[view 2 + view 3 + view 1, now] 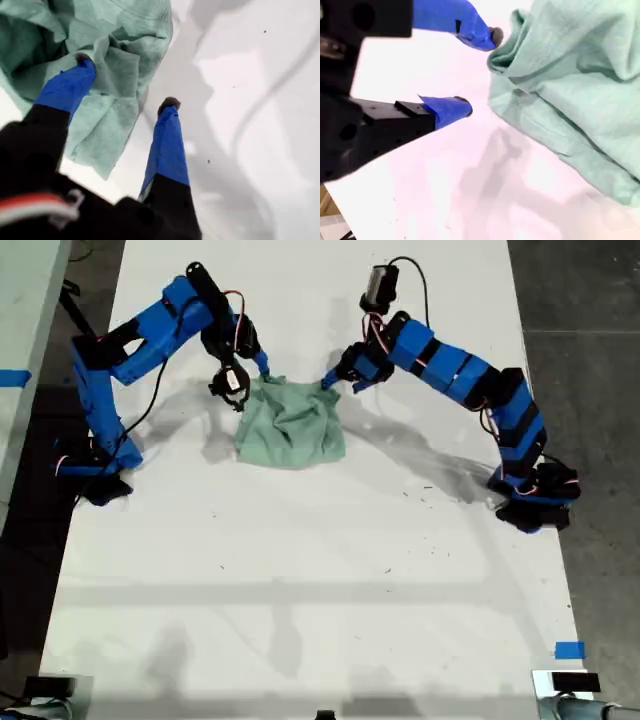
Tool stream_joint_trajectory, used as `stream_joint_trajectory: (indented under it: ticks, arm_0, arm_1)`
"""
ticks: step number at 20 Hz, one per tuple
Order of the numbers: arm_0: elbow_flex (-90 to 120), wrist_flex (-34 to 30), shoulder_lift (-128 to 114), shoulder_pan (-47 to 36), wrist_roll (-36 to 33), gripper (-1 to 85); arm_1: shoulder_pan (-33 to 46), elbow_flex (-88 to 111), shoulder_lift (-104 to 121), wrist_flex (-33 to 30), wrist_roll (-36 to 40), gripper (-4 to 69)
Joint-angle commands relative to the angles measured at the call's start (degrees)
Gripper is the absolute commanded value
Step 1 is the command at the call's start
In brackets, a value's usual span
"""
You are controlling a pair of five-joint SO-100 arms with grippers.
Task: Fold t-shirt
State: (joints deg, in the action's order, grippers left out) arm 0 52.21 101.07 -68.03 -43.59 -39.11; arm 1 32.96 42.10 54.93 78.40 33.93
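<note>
My first gripper (125,82) stands with its jaws spread wide — one fingertip (82,62) hangs over the crumpled t-shirt (120,55), the other hangs over bare table (260,100). My second gripper (480,70) is also parted, holding nothing, just beside the shirt's edge. The t-shirt (290,425) lies bunched between both arms.

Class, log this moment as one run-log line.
t-shirt: crumpled on table | my first tool: open, one finger over cloth | my second tool: open, beside shirt edge | fold: not done
</note>
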Motion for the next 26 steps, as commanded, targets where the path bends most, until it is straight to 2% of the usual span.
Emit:
stream_joint_trajectory:
  ticks: [1, 5, 7, 10, 12, 13, 15, 16, 19, 21, 23, 26]
  arm_0:
    - [2.81, 1.67, -14.85, -2.02, -0.26, 21.5]
    - [20.13, -0.26, -35.07, -0.79, 0.7, 19.0]
    - [34.63, -3.78, -48.87, 0.7, 1.93, 17.1]
    - [54.05, -9.4, -66.97, 9.67, 7.91, 14.0]
    - [66.09, -14.41, -76.11, 16.61, 12.66, 10.0]
    - [71.72, -16.88, -80.07, 19.34, 14.68, 7.9]
    - [81.91, -19.95, -87.71, 21.53, 19.07, 5.4]
    - [86.57, -21.8, -90.79, 22.59, 20.48, 4.5]
    - [98.09, -27.16, -95.27, 24.26, 23.99, 3.1]
    - [103.54, -30.5, -96.5, 25.4, 25.75, 2.1]
    - [107.05, -32.34, -97.21, 25.58, 26.37, 1.7]
    - [113.2, -34.37, -101.95, 25.31, 26.63, 0.1]
  arm_1:
    - [2.11, 0.0, 13.71, 6.86, 1.67, 27.4]
    - [3.87, 19.34, 34.72, 8.7, 2.02, 23.9]
    - [4.13, 35.33, 48.6, 5.19, 0.97, 22.5]
    - [0.26, 56.34, 65.04, 2.2, -0.62, 18.6]
    - [-4.48, 68.91, 73.21, 0.97, -6.33, 15.3]
    - [-7.38, 75.76, 78.49, -1.32, -8.88, 11.7]
    - [-12.92, 87.36, 87.19, -8.53, -13.71, 9.4]
    - [-15.91, 90.26, 88.59, -12.74, -13.71, 4.5]
    - [-21.18, 90.97, 81.74, -25.84, -13.89, -0.4]
    - [-23.47, 83.76, 70.93, -31.9, -12.57, -0.4]
    - [-25.31, 70.31, 57.3, -33.22, -10.11, -0.4]
    - [-27.07, 46.67, 38.58, -30.06, -5.98, -0.4]
